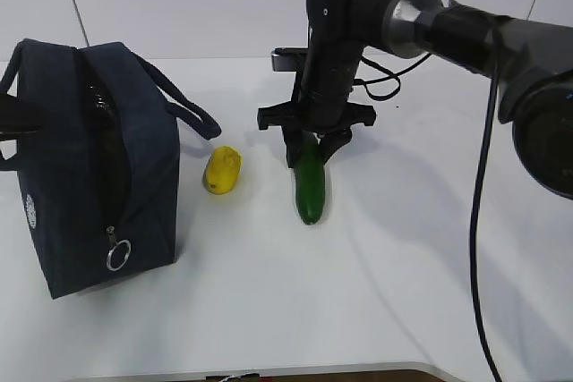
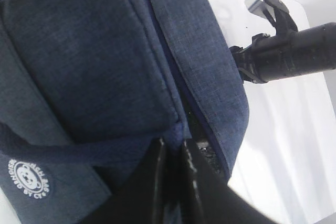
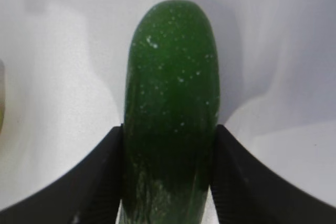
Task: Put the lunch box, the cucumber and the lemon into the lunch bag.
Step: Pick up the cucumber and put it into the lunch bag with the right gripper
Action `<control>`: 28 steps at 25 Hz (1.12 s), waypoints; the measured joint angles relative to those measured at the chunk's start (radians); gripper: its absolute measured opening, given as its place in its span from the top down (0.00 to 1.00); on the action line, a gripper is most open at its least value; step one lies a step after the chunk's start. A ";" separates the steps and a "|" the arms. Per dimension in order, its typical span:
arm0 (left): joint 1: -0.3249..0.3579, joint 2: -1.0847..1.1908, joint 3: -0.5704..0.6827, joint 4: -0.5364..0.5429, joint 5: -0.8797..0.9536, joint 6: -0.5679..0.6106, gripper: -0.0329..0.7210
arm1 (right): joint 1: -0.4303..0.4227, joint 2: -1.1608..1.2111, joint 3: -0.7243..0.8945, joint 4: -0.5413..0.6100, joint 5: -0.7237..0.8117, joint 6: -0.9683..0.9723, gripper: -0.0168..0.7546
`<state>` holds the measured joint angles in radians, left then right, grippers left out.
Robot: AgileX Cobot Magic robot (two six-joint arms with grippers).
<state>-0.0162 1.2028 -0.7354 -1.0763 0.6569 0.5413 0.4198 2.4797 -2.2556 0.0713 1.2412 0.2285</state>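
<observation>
The dark navy lunch bag (image 1: 89, 158) stands at the left, with its top zipper parted. It fills the left wrist view (image 2: 79, 51). My left gripper (image 1: 38, 118) is at the bag's far left side and is shut on the bag's navy fabric (image 2: 173, 153). The yellow lemon (image 1: 221, 170) lies on the table just right of the bag. The dark green cucumber (image 1: 310, 187) lies further right, pointing toward the camera. My right gripper (image 1: 310, 151) is shut around its far end, with the fingers pressed on both sides (image 3: 169, 145). The lunch box is not in view.
The bag's right loop handle (image 1: 192, 114) hangs out toward the lemon. A metal ring pull (image 1: 118, 255) hangs at the bag's front. The right arm (image 2: 294, 51) shows past the bag in the left wrist view. The white table (image 1: 403, 266) runs to the front edge.
</observation>
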 joint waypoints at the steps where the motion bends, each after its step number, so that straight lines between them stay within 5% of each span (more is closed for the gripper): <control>1: 0.000 0.000 0.000 0.000 0.000 0.000 0.95 | 0.000 0.000 0.000 0.000 0.000 0.000 0.51; 16: 0.000 0.000 0.000 0.000 0.000 0.000 0.95 | 0.000 -0.078 -0.068 0.086 0.000 0.000 0.52; 28: 0.000 0.000 0.000 0.000 0.000 0.000 0.95 | 0.000 -0.141 -0.285 0.375 0.007 -0.012 0.52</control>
<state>-0.0162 1.2028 -0.7354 -1.0763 0.6569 0.5413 0.4198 2.3391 -2.5410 0.4468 1.2487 0.2166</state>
